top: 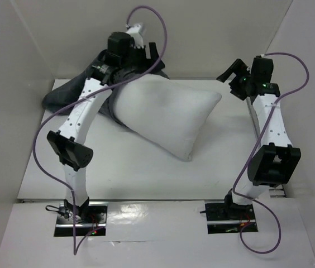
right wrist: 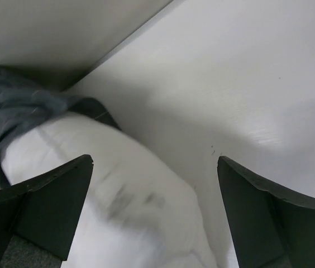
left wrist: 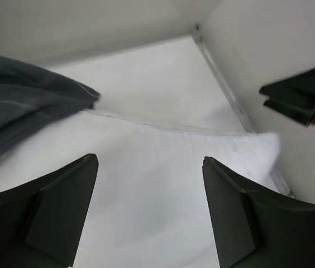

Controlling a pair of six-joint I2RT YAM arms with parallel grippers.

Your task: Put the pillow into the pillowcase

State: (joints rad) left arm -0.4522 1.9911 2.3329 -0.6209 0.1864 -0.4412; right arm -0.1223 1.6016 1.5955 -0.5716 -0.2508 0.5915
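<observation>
**Plump white rectangular fabric pillow [top: 171,114], one end inside a dark charcoal-grey fabric pillowcase [top: 62,95].**

The pillow lies flat and slantwise, directly beneath the left claw [left wrist: 150,162] and below the right claw [right wrist: 154,161]. Most of it is bare, and its seamed corner reaches out near the right claw. The pillowcase is crumpled and bunched around the pillow's other end, to the left of both claws. Its loose fabric trails further off to that side, and a faint light line crosses the cloth.
</observation>
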